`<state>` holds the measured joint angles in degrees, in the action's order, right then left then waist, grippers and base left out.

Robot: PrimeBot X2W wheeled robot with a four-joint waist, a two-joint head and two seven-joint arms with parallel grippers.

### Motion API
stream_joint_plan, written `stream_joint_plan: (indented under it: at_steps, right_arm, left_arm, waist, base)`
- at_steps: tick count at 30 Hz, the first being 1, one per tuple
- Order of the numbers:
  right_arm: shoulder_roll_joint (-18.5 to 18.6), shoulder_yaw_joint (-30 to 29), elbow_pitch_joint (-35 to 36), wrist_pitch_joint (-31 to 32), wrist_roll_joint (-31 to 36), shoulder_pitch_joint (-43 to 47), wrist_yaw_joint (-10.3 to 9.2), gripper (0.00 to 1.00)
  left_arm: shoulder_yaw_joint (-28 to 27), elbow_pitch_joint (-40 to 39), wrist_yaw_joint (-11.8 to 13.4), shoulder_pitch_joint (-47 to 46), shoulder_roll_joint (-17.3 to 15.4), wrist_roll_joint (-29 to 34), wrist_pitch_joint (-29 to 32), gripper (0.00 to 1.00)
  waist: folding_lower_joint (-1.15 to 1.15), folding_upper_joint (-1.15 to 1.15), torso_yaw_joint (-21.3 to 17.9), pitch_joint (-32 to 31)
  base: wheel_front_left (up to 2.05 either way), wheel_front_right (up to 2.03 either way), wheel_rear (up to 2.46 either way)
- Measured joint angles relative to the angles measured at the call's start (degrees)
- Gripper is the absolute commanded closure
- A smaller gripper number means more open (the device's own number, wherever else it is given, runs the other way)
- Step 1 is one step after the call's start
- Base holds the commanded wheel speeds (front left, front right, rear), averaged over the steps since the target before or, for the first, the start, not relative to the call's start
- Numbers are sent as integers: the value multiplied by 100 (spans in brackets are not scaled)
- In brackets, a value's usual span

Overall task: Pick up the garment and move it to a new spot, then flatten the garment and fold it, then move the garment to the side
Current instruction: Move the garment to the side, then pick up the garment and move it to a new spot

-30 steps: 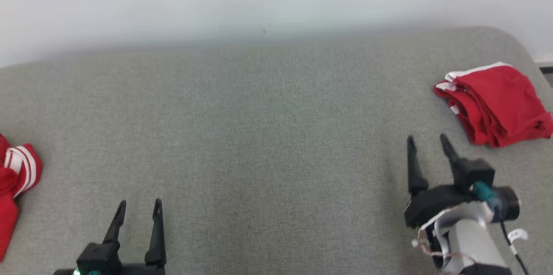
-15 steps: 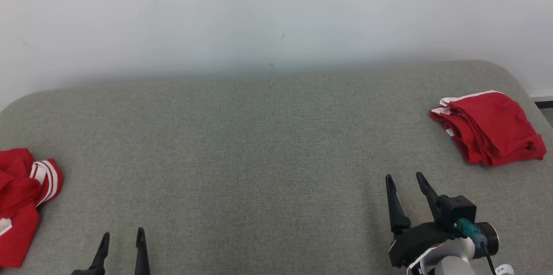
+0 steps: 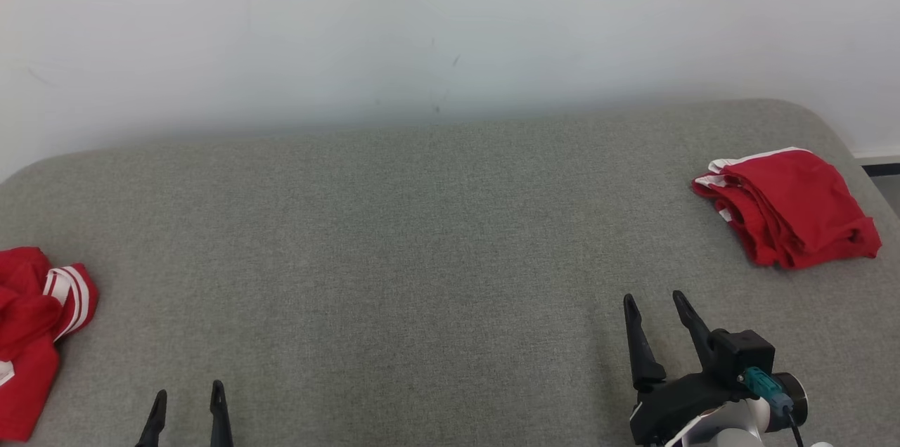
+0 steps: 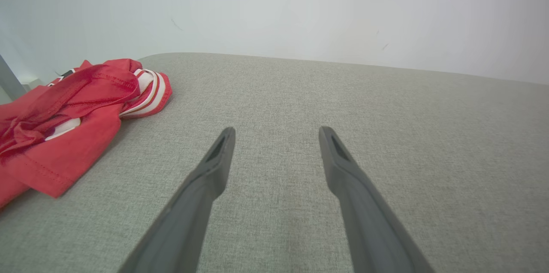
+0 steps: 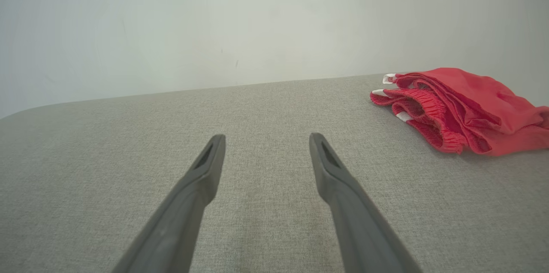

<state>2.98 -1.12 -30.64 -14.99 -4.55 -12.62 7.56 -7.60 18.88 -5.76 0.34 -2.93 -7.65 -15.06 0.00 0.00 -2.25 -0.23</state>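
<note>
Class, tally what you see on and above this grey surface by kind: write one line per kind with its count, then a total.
Red garments: 2, the crumpled garment at the left and the folded garment at the right.
End effectors: 2, the left end effector and the right end effector, both open.
Total: 4

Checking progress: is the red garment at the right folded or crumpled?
Folded: the right garment lies in a compact stack, layered edges showing.
</note>
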Motion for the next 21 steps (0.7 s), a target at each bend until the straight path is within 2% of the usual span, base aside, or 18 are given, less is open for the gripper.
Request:
stream_joint_plan:
  at_steps: [21]
  right_arm:
    - [0,144,27,-1,-105,11,0,0]
  left_arm:
    - [44,2,23,18,0,-43,0,0]
  waist:
    - [0,0,115,47]
  base:
    - [0,0,0]
